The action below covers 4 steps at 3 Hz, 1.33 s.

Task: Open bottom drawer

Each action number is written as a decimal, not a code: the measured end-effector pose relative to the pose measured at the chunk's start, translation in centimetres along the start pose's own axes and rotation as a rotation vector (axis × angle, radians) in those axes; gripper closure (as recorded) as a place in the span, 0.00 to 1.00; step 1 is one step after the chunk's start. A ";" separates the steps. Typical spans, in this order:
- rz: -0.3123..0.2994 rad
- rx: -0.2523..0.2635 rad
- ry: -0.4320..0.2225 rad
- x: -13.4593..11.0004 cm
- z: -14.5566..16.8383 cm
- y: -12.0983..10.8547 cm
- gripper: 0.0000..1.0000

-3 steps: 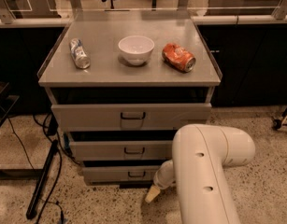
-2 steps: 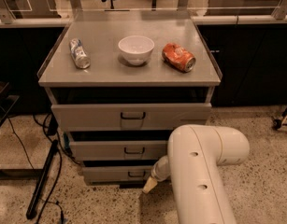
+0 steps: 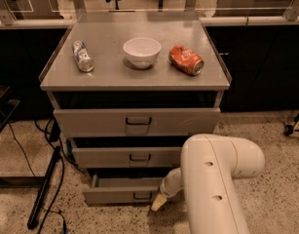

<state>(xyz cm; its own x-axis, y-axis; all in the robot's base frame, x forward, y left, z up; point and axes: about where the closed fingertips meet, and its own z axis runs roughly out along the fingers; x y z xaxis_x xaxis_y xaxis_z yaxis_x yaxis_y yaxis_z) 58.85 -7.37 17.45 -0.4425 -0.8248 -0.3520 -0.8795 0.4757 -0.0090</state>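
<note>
Grey metal forms the bottom drawer (image 3: 115, 195), lowest of three under the worktop (image 3: 115, 76) and standing pulled out a little, while the robot's tool (image 3: 158, 202) hangs just beside that drawer's handle (image 3: 141, 196), whether apart or together I cannot tell.

We record a lab-type workroom: speckled terrazzo floor (image 3: 275, 179), grey metal drawer cabinet (image 3: 115, 74), loose black cables (image 3: 18, 149); gripper (image 3: 158, 202) low at the cabinet's front.
</note>
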 end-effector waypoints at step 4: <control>-0.007 -0.110 0.106 5.9 -0.9 5.5 0.00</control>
<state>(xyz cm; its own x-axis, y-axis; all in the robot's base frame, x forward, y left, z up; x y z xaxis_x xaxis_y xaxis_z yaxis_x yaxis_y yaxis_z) 51.22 -9.86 16.16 -0.4474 -0.8582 -0.2516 -0.8939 0.4385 0.0937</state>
